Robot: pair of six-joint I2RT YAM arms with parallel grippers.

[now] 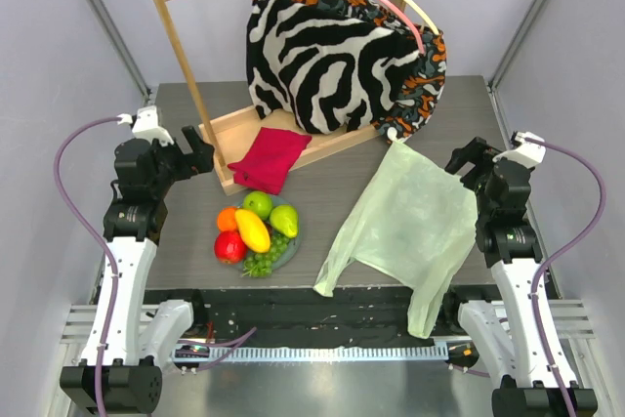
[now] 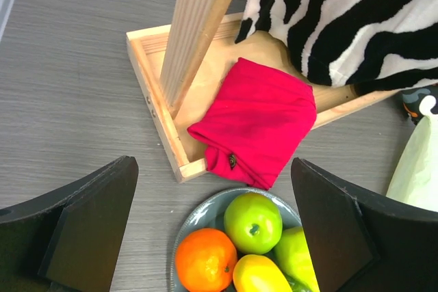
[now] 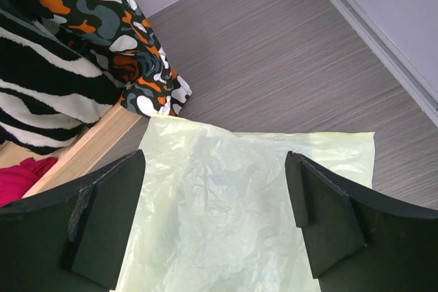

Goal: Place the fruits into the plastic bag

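I see the plastic bag (image 1: 410, 227) flat on the right of the grey wood-grain desk (image 1: 332, 178). Its long axis runs from the wooden rack (image 1: 186, 56) toward the near edge, with its 2 handle loops pointing that way — pale green, translucent, crinkled. The fruits (image 1: 256, 231) are piled on a plate (image 1: 294, 241) to its left, between pale walls (image 1: 59, 65). The left hand (image 1: 200, 153) and right hand (image 1: 467, 158) are both spread wide, holding nothing.

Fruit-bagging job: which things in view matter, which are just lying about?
Job: fruits; plastic bag.
Lying about: plate; red cloth; zebra fabric; orange-patterned fabric; wooden rack.
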